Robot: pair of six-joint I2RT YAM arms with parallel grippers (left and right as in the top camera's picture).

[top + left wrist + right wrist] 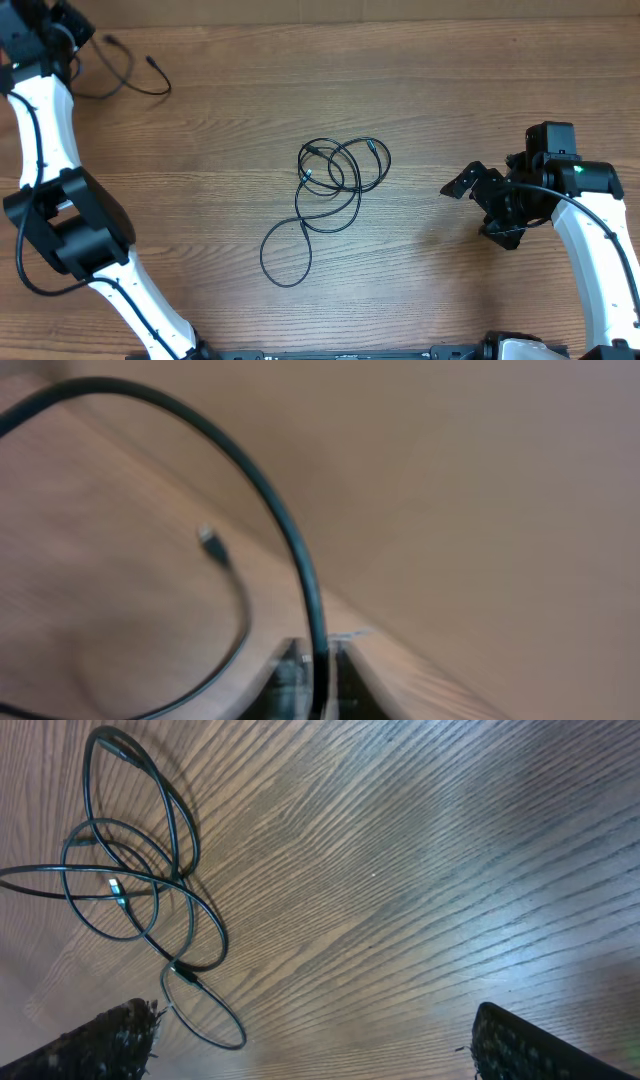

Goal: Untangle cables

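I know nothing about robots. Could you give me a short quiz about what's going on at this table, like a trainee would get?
1. True or false: the right gripper is open and holds nothing.
2. Where does the lone cable lie in the overhead view? A) top left, apart from the tangle; B) bottom right; C) on top of the tangle.
3. Fill in: the left gripper is pinching a black ____.
Key: 1 true; 2 A; 3 cable.
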